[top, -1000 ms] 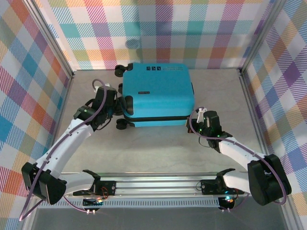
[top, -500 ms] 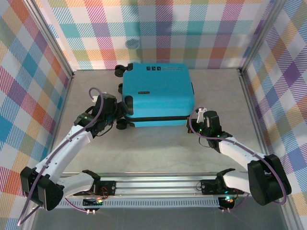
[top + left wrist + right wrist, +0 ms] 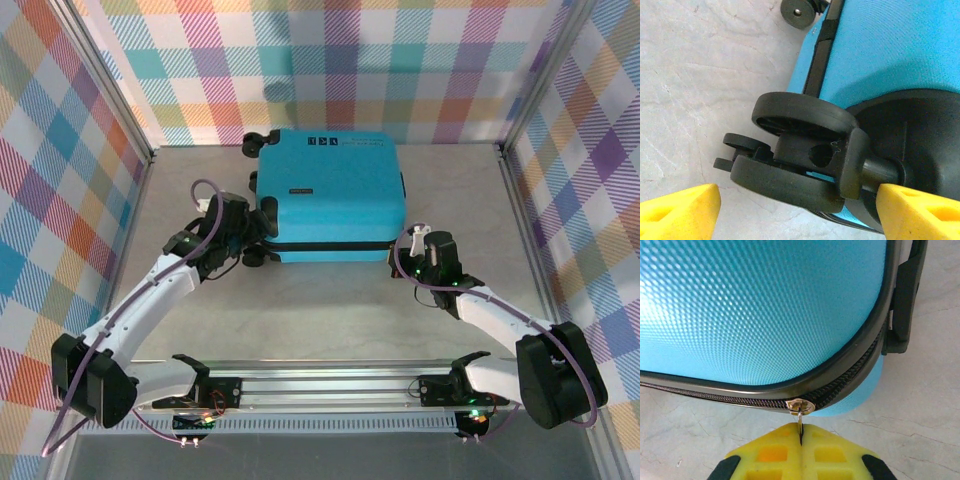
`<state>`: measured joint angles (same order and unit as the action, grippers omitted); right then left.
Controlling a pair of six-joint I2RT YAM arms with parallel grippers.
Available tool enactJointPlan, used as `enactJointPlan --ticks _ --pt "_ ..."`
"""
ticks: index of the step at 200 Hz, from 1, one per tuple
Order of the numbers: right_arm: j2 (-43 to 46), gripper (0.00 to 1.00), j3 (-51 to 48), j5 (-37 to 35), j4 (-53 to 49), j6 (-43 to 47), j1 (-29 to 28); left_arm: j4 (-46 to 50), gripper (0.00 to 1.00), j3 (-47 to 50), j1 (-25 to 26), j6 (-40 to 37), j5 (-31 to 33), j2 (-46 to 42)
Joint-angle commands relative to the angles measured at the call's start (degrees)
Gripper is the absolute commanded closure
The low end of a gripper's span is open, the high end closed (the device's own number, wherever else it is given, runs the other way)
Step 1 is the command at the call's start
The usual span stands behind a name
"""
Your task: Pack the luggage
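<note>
Table (image 3: pixel 330 320): pale stone-look top, with checked walls (image 3: pixel 330 60) along its left, far and right edges.
Luggage (image 3: pixel 328 195): lies flat and closed toward the far edge of the table, about midway between the left and right edges, turquoise shell up.
Luggage edges: the black zipper (image 3: pixel 715 399) runs along the near side and curves round the near-right corner. A black side handle (image 3: pixel 902 300) sits on the right side.
Wheels: they stick out on the left side, one pair at the far-left corner (image 3: pixel 255 145) and another at the near-left corner.
Left gripper (image 3: pixel 250 240): released, at the near-left corner of the luggage.
Left fingers (image 3: pixel 680 210): the yellow tips stand wide apart low down, either side of the near-left wheel (image 3: pixel 800 145). I cannot tell whether the right-hand tip touches the wheel mount.
Right gripper (image 3: pixel 801 435): clenched on the zipper pull (image 3: pixel 799 417), at the near-right corner of the luggage.
Right pads: pressed together with the thin metal tab between them, just beneath the slider.
Open room, near: a broad bare strip of table lies between the zipper side and the near edge.
Open room, sides: bare table left and right of the shell, out to the walls.
Open room, far: the far side of the luggage lies close to the far wall.
</note>
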<state>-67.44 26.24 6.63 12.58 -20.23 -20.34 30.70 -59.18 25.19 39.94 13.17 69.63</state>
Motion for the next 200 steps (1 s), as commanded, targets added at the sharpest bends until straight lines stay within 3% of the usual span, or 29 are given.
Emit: enactJointPlan --ticks 1,40,97,168,200 --pt "1.84 1.0 0.4 0.53 2.52 0.94 -0.49 -2.51 0.19 -1.0 -0.83 0.82 1.07 4.45" --pt "2.09 1.0 1.59 -3.02 -1.68 0.87 0.77 -3.63 0.19 -4.13 -2.43 -0.07 2.71 8.67" --pt "-2.16 1.0 7.75 -6.55 -9.91 0.57 10.44 -3.1 0.2 -8.06 -6.06 -3.5 3.18 12.23" --pt "-5.98 1.0 10.86 0.71 -7.58 1.53 12.59 -0.29 0.22 -15.85 -6.91 -10.05 1.17 13.7" --pt "-5.2 1.0 10.05 2.42 -7.08 1.17 12.52 4.16 0.23 -22.96 -3.26 -15.72 -0.62 12.79"
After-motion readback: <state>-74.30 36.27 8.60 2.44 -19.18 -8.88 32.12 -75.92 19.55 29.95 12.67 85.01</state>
